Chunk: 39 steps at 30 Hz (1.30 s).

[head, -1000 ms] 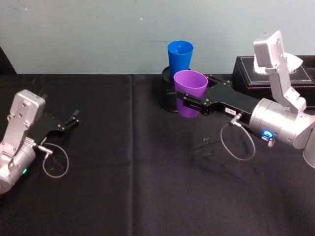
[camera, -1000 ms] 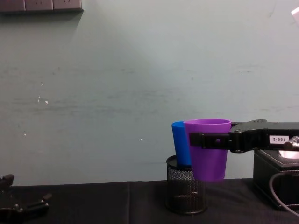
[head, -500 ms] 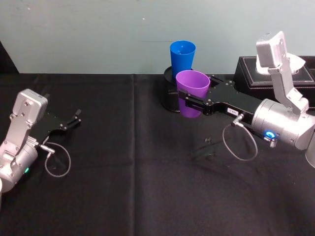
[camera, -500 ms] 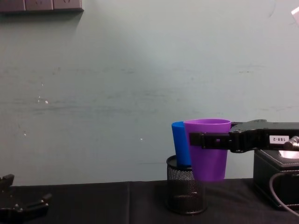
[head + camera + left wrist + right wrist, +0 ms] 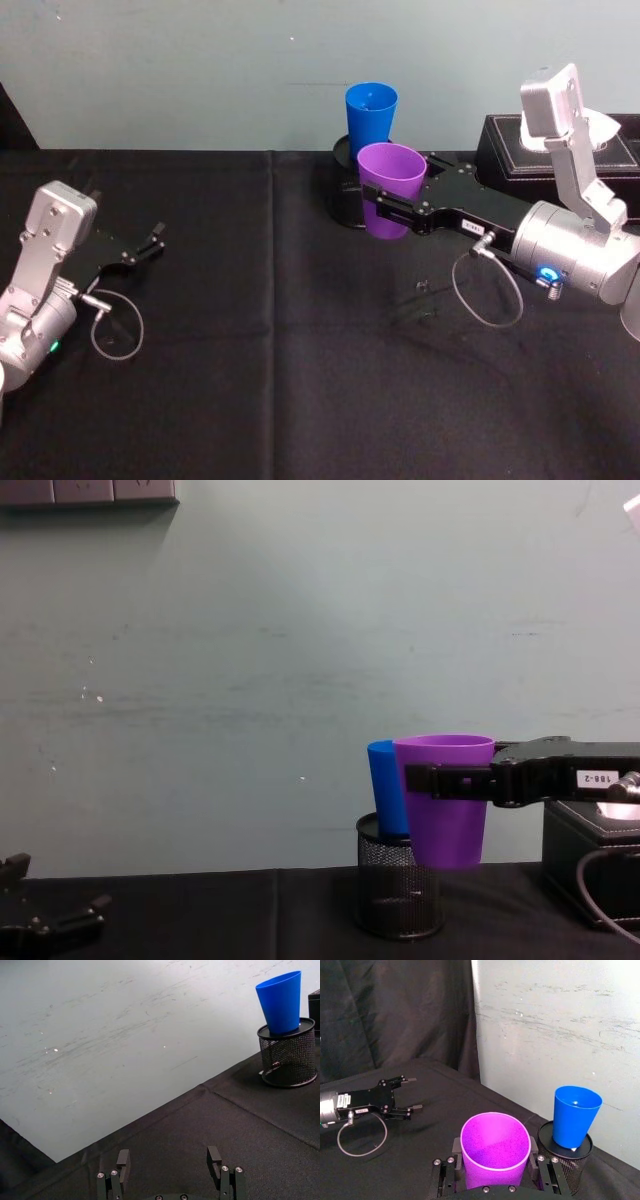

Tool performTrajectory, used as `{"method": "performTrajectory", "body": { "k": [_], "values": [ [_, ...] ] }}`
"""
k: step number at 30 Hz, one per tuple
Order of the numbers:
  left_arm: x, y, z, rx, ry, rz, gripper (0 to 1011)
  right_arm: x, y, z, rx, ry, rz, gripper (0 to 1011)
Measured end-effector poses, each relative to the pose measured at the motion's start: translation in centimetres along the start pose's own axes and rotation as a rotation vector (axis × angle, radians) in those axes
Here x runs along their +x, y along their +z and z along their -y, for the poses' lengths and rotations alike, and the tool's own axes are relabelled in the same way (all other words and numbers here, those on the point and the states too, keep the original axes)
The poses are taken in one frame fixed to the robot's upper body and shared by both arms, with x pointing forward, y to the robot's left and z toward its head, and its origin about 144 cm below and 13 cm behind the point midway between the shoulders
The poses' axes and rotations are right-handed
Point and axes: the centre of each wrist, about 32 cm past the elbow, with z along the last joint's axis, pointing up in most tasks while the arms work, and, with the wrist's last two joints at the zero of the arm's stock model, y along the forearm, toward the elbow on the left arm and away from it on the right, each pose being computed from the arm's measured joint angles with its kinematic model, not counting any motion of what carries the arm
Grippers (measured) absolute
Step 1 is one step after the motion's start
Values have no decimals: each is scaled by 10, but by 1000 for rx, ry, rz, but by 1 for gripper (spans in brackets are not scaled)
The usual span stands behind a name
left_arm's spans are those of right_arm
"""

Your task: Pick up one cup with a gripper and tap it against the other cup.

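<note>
- The smooth, tapered purple plastic tumbler [image 5: 389,185] is upright and mouth up, just right of centre in the upper half of the head view. In the chest view it is at lower right [image 5: 445,810], its base clear of the table and about level with the top of the mesh holder.
- The black flat-jawed right gripper [image 5: 385,208] reaches in from the right edge on its silver wrist with a glowing blue ring. Its jaws are closed on the purple tumbler's sides just under the rim, one finger on either side in the right wrist view [image 5: 494,1172].
- The bright blue plastic tumbler [image 5: 370,115] is just behind the purple one, upright, its base set in the top of a black mesh cylinder [image 5: 395,895]. The right wrist view shows a narrow gap between the two cups [image 5: 575,1115].
- A dark box [image 5: 560,150] sits at the upper right, behind the right arm.
- The left gripper [image 5: 150,243] lies low over the black cloth [image 5: 300,380] at the middle left, well apart from both cups. Its fingers are spread with nothing between them [image 5: 167,1157].
</note>
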Motion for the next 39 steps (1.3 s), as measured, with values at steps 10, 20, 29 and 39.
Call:
{"method": "performTrajectory", "body": {
  "k": [10,20,29,39],
  "values": [
    [0,0,0,0,0,0,1005,0,0,0,0,0,0,734],
    [0,0,0,0,0,0,1005,0,0,0,0,0,0,734],
    [0,0,0,0,0,0,1005,0,0,0,0,0,0,734],
    [0,0,0,0,0,0,1005,0,0,0,0,0,0,734]
  ]
}}
